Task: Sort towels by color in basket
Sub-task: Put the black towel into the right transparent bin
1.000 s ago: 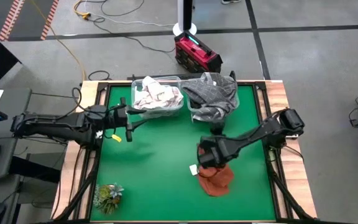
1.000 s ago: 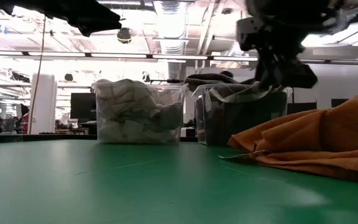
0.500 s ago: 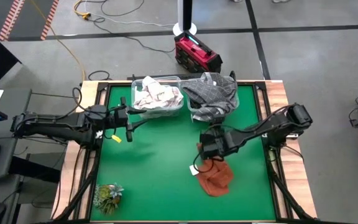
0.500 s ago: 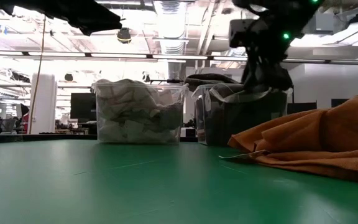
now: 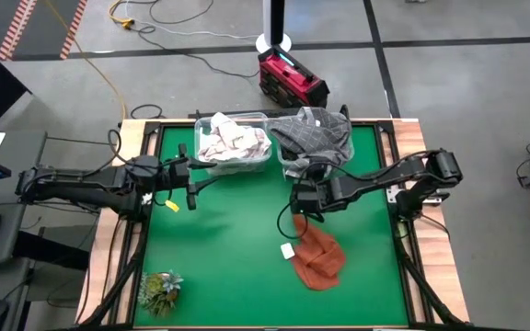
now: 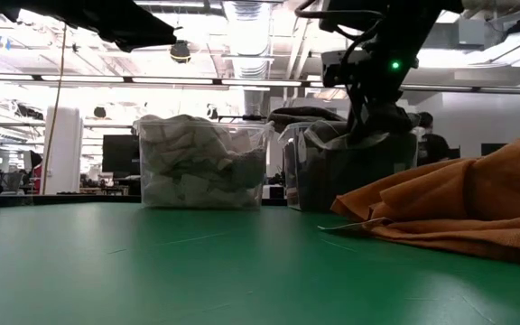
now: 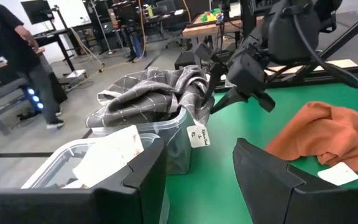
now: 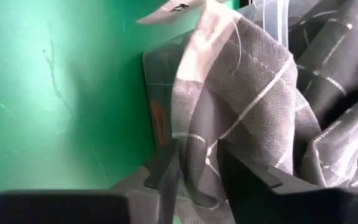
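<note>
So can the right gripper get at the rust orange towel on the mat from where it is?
Probably yes: the right gripper hangs by the clear bin of dark grey checked towels, and the rust orange towel lies uncovered just in front of it.

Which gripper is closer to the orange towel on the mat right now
Right. The right gripper hangs just beyond the orange towel, by the grey-towel bin; the left gripper sits well off, near the white-towel bin.
</note>
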You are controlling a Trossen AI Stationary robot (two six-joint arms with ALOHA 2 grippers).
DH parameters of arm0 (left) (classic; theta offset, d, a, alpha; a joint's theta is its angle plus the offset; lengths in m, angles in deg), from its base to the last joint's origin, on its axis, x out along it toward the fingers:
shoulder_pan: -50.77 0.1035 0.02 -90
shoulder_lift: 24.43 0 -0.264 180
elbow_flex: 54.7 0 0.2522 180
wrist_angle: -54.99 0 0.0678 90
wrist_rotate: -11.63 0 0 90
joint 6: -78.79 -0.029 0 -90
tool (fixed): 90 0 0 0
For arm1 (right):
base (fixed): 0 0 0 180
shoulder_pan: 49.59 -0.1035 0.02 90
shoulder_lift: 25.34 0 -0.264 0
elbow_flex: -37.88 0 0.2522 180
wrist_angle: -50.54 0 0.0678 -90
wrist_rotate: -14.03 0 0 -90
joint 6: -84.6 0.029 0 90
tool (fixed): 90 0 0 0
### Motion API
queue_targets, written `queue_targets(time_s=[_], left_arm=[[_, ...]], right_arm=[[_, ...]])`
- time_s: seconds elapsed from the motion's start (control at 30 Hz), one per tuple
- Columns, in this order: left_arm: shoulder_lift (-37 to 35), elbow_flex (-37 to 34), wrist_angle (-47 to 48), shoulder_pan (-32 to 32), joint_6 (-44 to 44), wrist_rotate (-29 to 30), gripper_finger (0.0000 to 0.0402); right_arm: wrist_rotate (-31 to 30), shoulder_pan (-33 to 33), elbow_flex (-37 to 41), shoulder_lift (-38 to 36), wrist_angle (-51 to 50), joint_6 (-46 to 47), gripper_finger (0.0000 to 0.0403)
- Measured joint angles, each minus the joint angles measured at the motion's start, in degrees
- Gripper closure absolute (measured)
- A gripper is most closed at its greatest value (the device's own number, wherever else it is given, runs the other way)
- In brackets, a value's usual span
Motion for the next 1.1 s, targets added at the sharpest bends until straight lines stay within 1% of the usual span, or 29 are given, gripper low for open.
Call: queue_targets(time_s=[0.1, 0.2, 0.27, 0.3, 0.47, 0.57, 0.63, 0.7, 0.77, 0.87, 0.97, 1.1], left_arm=[[-0.08, 0.00, 0.00, 0.00, -0.02, 0.00, 0.0228], [-0.06, 0.00, 0.02, 0.00, -0.04, 0.02, 0.0228], [-0.06, 0.00, 0.03, 0.00, -0.04, 0.02, 0.0228], [-0.06, 0.00, 0.12, 0.00, -0.04, 0.08, 0.0228], [-0.06, 0.00, 1.24, 0.00, -0.50, 1.01, 0.0228], [-0.06, 0.00, 1.13, 0.00, -1.03, 1.16, 0.0228], [-0.06, 0.00, 1.14, 0.00, -1.07, 1.16, 0.0228], [-0.06, 0.00, 1.06, 0.00, -1.06, 1.16, 0.0228], [-0.06, 0.00, 1.05, 0.00, -1.02, 1.16, 0.0228], [-0.06, 0.00, 1.05, 0.00, -0.98, 1.14, 0.0228], [-0.06, 0.00, 1.03, 0.00, -0.79, 1.14, 0.0228], [-0.06, 0.00, 1.03, 0.00, -0.83, 1.14, 0.0228]], right_arm=[[0.67, 0.50, 0.00, 0.02, -0.49, -0.02, 0.0283], [3.54, 1.33, 0.00, 0.02, -1.28, -0.04, 0.0339], [4.25, 1.85, 0.00, -0.10, -2.20, -0.50, 0.0379], [4.27, 1.99, 0.02, -0.49, -2.24, -1.25, 0.0385], [4.23, 1.97, -3.41, -4.83, -1.02, -2.66, 0.0371], [4.31, 2.95, -4.53, -9.27, 2.08, -4.89, 0.0376], [4.60, 5.32, -4.63, -12.44, 4.33, -5.80, 0.0383], [5.22, 9.31, -4.68, -14.64, 4.93, -5.79, 0.0385], [8.82, 14.35, -4.68, -15.52, 5.16, -5.27, 0.0382], [17.48, 22.42, -4.66, -14.78, 7.14, -5.14, 0.0373], [24.73, 29.16, -4.66, -12.16, 12.22, -7.30, 0.0374], [32.07, 35.39, -4.66, -6.81, 17.68, -9.42, 0.0382]])
